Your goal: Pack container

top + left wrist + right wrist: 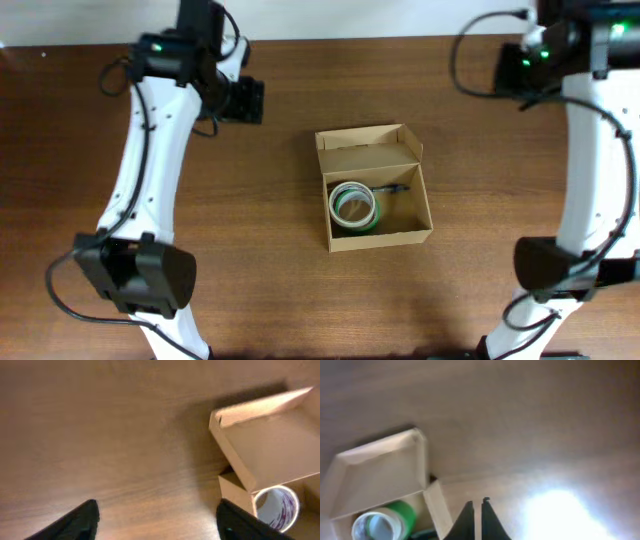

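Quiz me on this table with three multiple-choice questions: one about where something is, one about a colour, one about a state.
1. Where is the tape roll?
A) in a claw
B) inside the box
C) on top of the shut box

2. What colour is the tape roll's outer side?
A) green
B) red
C) yellow

3. How is the lid?
A) taped shut
B) torn off
C) folded open

Answers:
B, the roll lies between the box walls.
A, a green band shows in the right wrist view.
C, the flap stands back, still attached, and the inside is in plain view.
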Controlling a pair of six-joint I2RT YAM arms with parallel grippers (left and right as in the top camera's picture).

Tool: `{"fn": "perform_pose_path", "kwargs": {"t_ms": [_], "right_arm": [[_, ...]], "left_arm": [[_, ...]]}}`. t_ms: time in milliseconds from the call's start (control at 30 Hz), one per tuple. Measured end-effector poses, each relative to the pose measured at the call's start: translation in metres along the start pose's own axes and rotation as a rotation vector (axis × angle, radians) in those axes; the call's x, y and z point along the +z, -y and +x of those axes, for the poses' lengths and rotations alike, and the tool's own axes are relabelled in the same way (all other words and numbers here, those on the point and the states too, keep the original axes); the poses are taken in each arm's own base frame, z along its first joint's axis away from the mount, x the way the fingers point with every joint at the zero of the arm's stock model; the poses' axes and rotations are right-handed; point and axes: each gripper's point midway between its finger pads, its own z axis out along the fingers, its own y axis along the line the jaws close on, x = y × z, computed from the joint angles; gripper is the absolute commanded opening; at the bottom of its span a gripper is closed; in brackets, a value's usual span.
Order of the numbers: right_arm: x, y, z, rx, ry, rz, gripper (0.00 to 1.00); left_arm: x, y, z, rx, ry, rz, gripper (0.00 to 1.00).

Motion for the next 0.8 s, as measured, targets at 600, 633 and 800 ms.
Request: {"fn": "perform_pose_path", "kwargs": {"t_ms": [600, 633, 800], "right_arm": [[0.174, 0.041, 0.141, 0.106, -0.572, 0.042, 0.04], [0.181, 0.036, 0.14, 0.108, -0.558, 0.019, 0.04], [0.2, 0.006, 0.124, 0.141, -0.477, -0.148, 0.04]], "left_arm": [[0.116, 0.001, 0.058, -0.05, -0.113, 0.091, 0.02], [0.118, 0.002, 0.06, -0.053, -0.117, 0.1, 0.02], [0.124, 0.008, 0.054, -0.075, -0.084, 0.125, 0.02]]}}
